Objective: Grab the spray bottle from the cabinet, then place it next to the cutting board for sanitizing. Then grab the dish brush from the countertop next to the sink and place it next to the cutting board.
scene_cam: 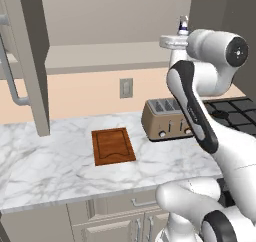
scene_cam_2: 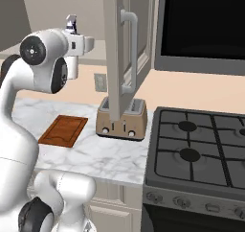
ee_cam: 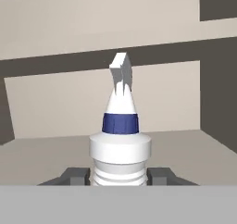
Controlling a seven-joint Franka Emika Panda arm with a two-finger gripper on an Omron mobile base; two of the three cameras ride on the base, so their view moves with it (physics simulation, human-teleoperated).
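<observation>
We held the spray bottle aloft.
Our end effector gripped its neck, high above the cutting board on the worktop.

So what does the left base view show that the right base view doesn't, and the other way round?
The left base view shows more squarely the rectangular reddish-brown wooden cutting board from above with its groove, and a wider stretch of white marble countertop to its left. The right base view alone shows much of the black gas stove and the dark panel above it. Both share the beige metal toaster, the grey wall outlet, the cabinet door with its curved grey bar handle, and the white arm raised with the white, blue-banded spray bottle at its gripper.
</observation>
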